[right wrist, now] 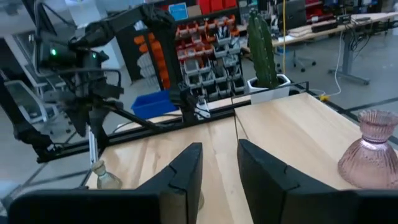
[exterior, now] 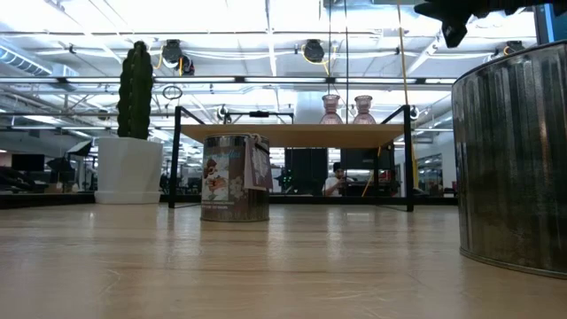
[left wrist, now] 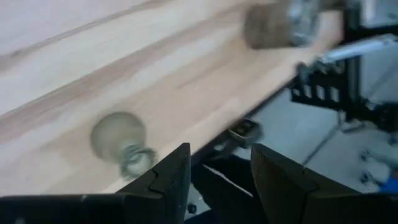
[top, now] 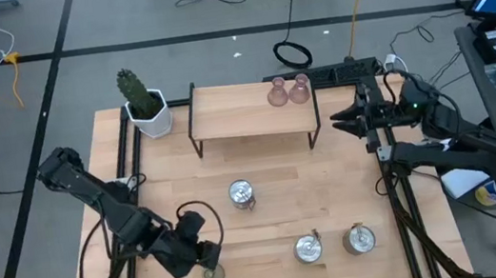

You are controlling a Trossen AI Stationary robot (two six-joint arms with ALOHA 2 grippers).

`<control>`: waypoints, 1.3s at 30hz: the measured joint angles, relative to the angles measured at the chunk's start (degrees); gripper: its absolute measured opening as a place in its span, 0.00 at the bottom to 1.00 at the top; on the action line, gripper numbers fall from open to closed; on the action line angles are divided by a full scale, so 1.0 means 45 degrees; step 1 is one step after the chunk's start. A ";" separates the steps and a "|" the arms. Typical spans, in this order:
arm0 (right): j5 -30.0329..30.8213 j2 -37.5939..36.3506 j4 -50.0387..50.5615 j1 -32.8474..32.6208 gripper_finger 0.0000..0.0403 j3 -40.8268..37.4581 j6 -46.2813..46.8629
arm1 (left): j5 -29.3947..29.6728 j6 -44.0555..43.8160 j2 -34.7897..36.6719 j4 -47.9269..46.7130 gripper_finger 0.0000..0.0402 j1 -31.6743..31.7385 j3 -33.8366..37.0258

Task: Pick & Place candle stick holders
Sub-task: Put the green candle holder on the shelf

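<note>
Reaching above the bench point(top: 265, 194) front edge | left hand point(top: 208, 256) spread, just beside olive-green holder point(top: 213, 276) | right hand point(top: 342, 121) spread, raised by the shelf point(top: 252, 110).

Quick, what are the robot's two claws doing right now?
Left gripper: open, holding nothing, beside the olive-green holder.
Right gripper: open, holding nothing, near the shelf.

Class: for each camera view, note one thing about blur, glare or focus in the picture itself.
High view: evenly lit and sharp, silver holders shiny. Low view: bright ceiling lights glare behind the raised shelf, and the near metal holder looms large at the edge. Left wrist view: blurred throughout, the olive-green holder smeared. Right wrist view: sharp, pinkish holder crisp.
</note>
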State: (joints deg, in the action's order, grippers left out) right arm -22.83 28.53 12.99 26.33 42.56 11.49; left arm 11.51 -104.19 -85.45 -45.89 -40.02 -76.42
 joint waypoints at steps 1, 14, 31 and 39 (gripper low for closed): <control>-0.0002 -0.0102 -0.0183 0.0002 0.23 -0.0183 0.0127 | -0.0101 -0.0369 -0.0071 -0.0160 0.42 -0.0047 0.0000; 0.0000 -0.0349 -0.0440 0.0005 0.23 -0.0499 0.0315 | -0.3632 -0.1700 -0.2060 -0.0520 0.42 -0.0320 -0.0005; 0.0000 -0.0349 -0.0445 0.0005 0.23 -0.0499 0.0344 | -0.3342 -0.1694 -0.2526 -0.1419 0.42 -0.0377 -0.0005; 0.0000 -0.0349 -0.0445 0.0005 0.23 -0.0499 0.0344 | -0.2867 -0.1875 -0.2526 -0.1416 0.42 -0.0377 -0.0005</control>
State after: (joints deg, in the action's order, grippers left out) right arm -22.83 26.96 10.98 26.35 40.32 13.04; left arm -1.39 -112.63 -96.82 -52.26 -41.71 -76.44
